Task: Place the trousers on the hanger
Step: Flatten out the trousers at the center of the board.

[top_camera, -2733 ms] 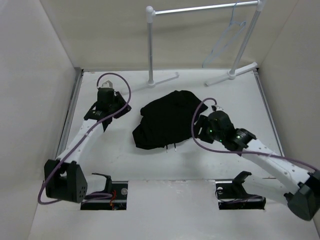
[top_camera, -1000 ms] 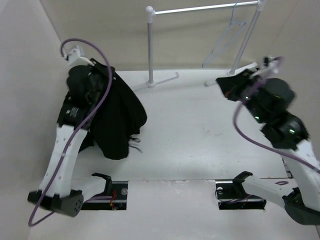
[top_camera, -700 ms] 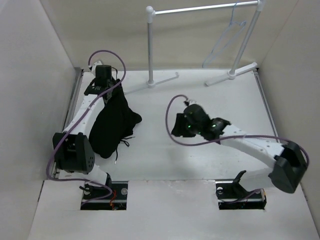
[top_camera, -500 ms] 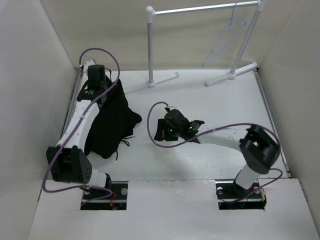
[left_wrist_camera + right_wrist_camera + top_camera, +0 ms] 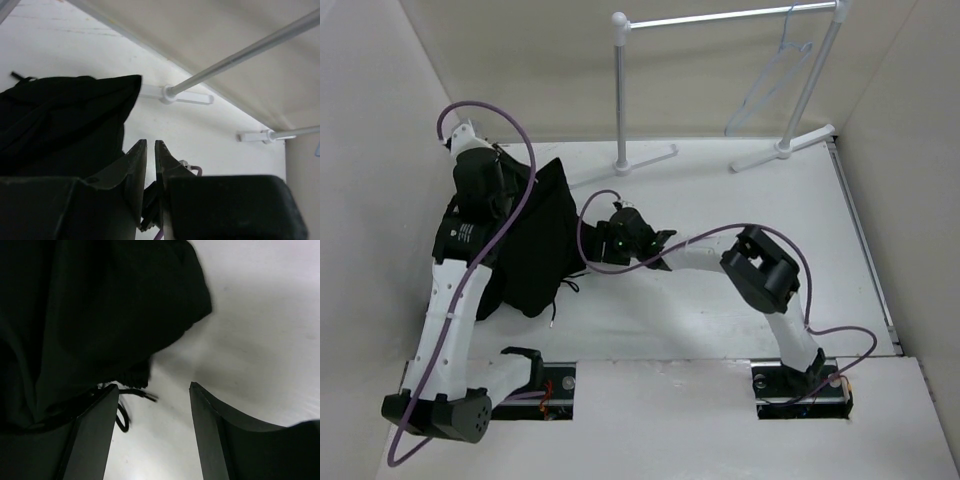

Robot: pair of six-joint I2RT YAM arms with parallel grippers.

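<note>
Left arm raised; left gripper [image 5: 151,143] nearly shut but empty above the trousers lying on the table. Right arm stretched low leftward, right gripper [image 5: 154,385] spread wide beside them.

light is even and diffuse, coming from above. the white table [image 5: 720,300] reads bright, with soft, short shadows. the trousers [image 5: 535,240] are near-black, fold detail mostly lost. the left end effector [image 5: 150,142] and right end effector [image 5: 153,385] appear dark and soft-focused up close.
</note>
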